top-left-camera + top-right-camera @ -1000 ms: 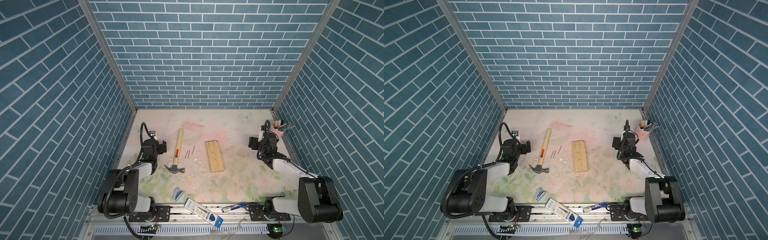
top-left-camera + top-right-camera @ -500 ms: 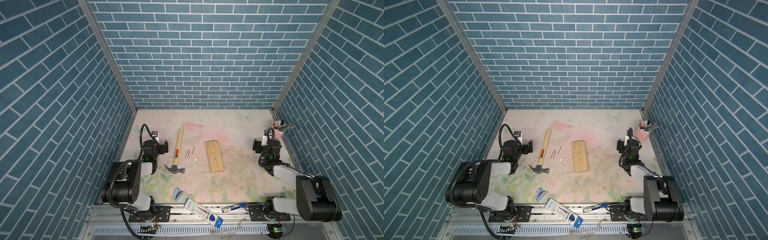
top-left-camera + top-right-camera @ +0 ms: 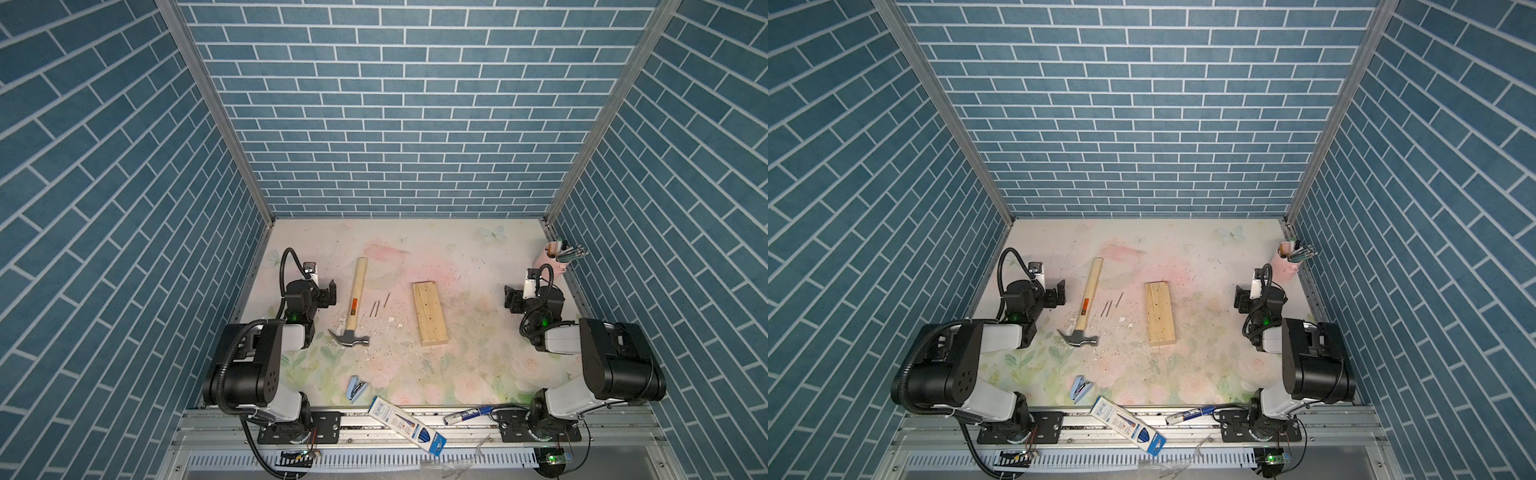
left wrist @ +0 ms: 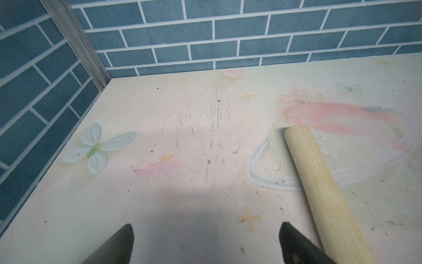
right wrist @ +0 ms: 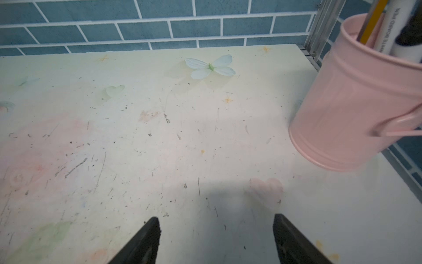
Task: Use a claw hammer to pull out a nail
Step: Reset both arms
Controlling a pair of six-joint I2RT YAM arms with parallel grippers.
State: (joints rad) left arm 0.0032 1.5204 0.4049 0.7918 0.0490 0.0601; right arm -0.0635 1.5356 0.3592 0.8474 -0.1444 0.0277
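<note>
The claw hammer (image 3: 356, 291) (image 3: 1088, 297) lies flat left of centre on the table in both top views. Its grey head (image 3: 349, 338) points toward the front and its pale handle (image 4: 319, 182) runs toward the back wall. Loose nails (image 3: 376, 308) (image 3: 1109, 308) lie between the hammer and a pale wooden block (image 3: 430, 313) (image 3: 1159, 313). My left gripper (image 3: 329, 293) (image 3: 1059, 297) (image 4: 206, 228) hovers open just left of the handle and holds nothing. My right gripper (image 3: 510, 299) (image 3: 1239, 301) (image 5: 215, 221) is open and empty near the right wall, far from the hammer.
A pink cup (image 3: 555, 259) (image 5: 356, 102) of pens stands at the back right, close to the right gripper. A blue stapler (image 3: 356, 388), a pen box (image 3: 407, 424) and a marker (image 3: 469, 413) lie along the front edge. Wood crumbs are scattered around the block.
Both arms have shifted only slightly. The right gripper has come down a little and its jaws stand a little wider. Hammer, nails and block have not moved.
</note>
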